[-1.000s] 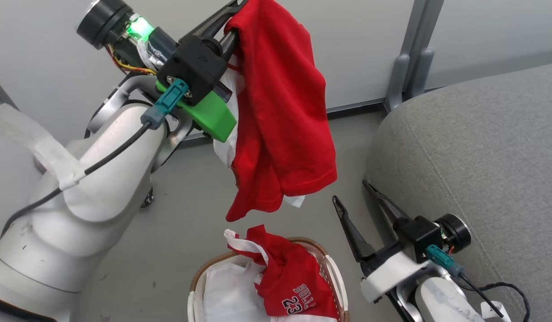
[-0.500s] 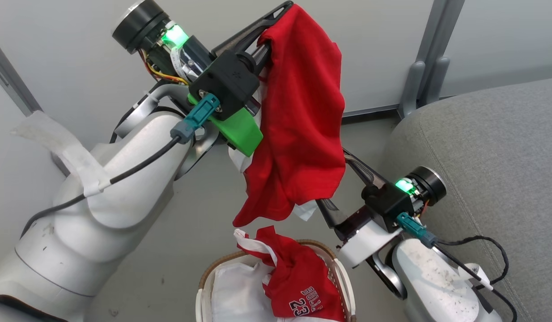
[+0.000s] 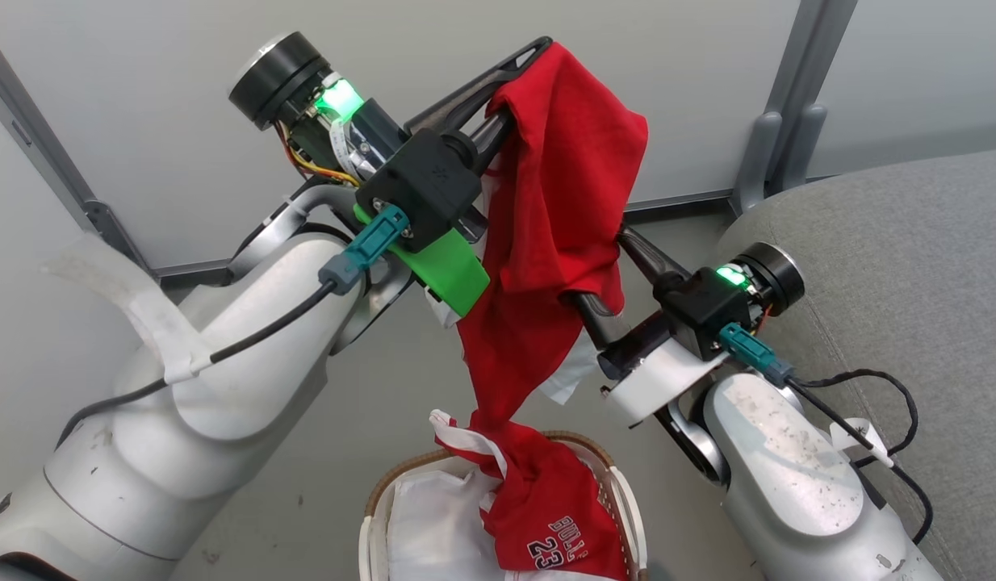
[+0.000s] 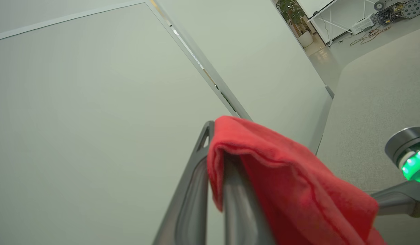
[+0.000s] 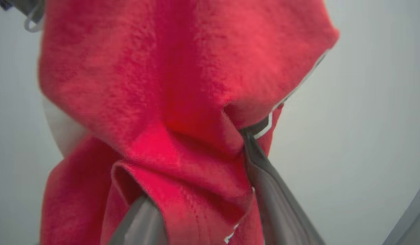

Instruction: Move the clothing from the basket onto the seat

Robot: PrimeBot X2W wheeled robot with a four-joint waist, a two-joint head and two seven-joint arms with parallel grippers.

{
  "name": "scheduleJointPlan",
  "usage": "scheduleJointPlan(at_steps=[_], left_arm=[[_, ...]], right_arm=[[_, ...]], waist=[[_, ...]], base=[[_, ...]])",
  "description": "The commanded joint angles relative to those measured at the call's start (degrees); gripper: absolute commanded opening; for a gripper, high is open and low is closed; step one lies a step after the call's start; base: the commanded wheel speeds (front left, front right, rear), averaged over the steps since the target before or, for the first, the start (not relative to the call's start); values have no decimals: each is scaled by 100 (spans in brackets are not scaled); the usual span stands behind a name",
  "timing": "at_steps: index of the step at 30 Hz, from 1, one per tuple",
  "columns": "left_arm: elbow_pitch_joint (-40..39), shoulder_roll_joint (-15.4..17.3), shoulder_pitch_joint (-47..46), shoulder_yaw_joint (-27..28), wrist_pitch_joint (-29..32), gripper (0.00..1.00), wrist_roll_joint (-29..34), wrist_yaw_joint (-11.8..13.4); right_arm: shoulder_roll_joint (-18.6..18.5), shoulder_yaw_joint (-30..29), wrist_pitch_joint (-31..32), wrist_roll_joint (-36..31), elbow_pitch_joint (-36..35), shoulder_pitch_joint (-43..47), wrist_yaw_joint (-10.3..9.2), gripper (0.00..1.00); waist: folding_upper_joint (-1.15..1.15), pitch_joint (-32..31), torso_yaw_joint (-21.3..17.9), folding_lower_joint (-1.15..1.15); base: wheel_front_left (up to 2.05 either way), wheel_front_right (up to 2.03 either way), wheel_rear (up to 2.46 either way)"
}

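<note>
Left gripper [image 3: 530,73], upper middle of the frame, is clamped on the top of one red garment [image 3: 562,202]. It hangs long and straight down, its tail meeting the BULLS 23 garment [image 3: 554,516] in the basket [image 3: 385,492] at bottom centre. Right gripper [image 3: 601,273], mid-frame, has its jaws apart, straddling a fold halfway down. The seat [image 3: 910,282] lies off right, nearer the right arm, so I reckon the carry swings that way.
</note>
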Motion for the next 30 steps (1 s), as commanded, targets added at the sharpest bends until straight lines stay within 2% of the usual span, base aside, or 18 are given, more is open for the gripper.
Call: scheduleJointPlan(at_steps=[1,3,15,18,19,21,30], left_arm=[[10,33,96,-5,-40,0,-48,52],[29,48,161,-5,-41,0,-84,72],[179,170,755,202,-254,0,-456,349],[233,177,983,240,-348,28,-559,408],[248,159,1088,262,-389,43,-615,427],[283,106,1301,305,-463,100,-706,478],[488,-191,2367,597,-583,100,-983,605]], right_arm=[[-21,48,-12,55,-5,-97,-4,16],[-23,87,-12,50,-30,-148,-4,0],[-23,-144,-11,-56,-221,-113,-4,0],[-22,-288,-12,-95,-284,-109,-4,0],[-22,-346,-12,-112,-307,-112,-4,0],[-21,-447,-12,-140,-330,-120,-4,0],[-20,-895,-12,-287,-386,-90,-4,0]], waist=[[0,7,0,0],[0,16,-2,0],[0,51,-10,0],[0,62,-15,0],[0,67,-17,0],[0,76,-19,0],[0,119,-52,0]], base=[[0,0,0],[0,0,0],[0,0,0],[0,0,0],[0,0,0],[0,0,0],[0,0,0]])
